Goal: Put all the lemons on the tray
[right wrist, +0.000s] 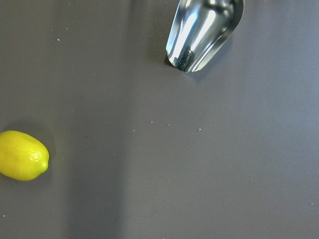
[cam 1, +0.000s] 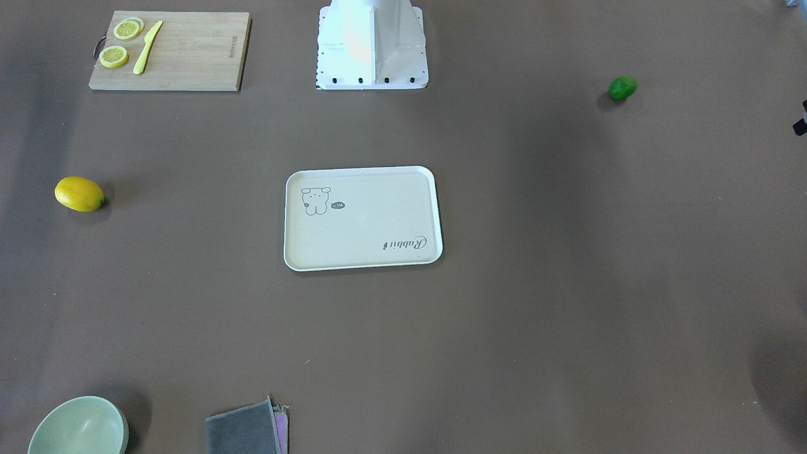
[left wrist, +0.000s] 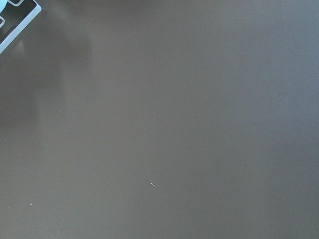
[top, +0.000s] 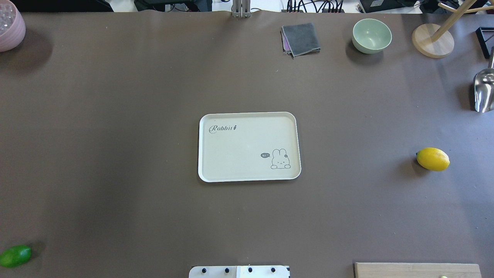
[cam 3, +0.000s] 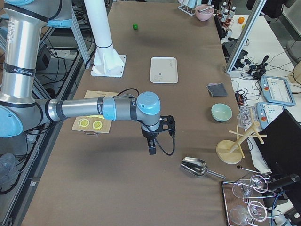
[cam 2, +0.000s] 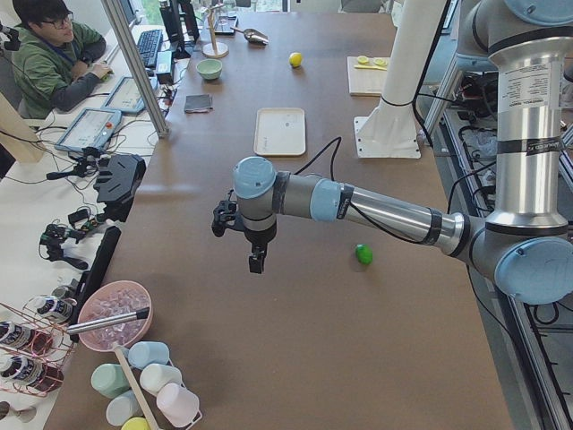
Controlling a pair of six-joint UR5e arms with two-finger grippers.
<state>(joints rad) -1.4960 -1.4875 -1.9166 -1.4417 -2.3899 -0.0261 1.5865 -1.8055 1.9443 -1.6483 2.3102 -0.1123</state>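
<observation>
The green lemon (top: 15, 256) lies on the brown table (top: 115, 154), close to its left end and to the robot's edge. In the far left corner a pink bowl (top: 9, 29) holds clear glassy pieces. The left gripper (cam 2: 256, 262) hangs above the table's left part with its fingers pointing down. The green lemon sits on the robot's side of it and apart from it. I cannot tell whether the gripper's jaws are parted or closed.

A wide stretch of bare tabletop runs from that lemon to the cream tray (top: 239, 154), which sits mid-table with a raised rim all round; neither lemon is in it. Along the far edge past the tray are a folded grey cloth (top: 301, 38), a mint bowl (top: 371, 35) showing its bare inside, and a wooden stand (top: 432, 41).

The yellow lemon (top: 433, 159) lies on its side well to the right of the tray, with open tabletop around it. A metal scoop (top: 484, 92) rests at the right end. The right gripper (cam 3: 153, 149) hangs over the table between that scoop and the cutting board (cam 1: 183, 53). Its jaws cannot be judged either. The board, at the robot's edge, carries lemon slices (cam 1: 127, 29) and a yellow knife (cam 1: 147, 47).
</observation>
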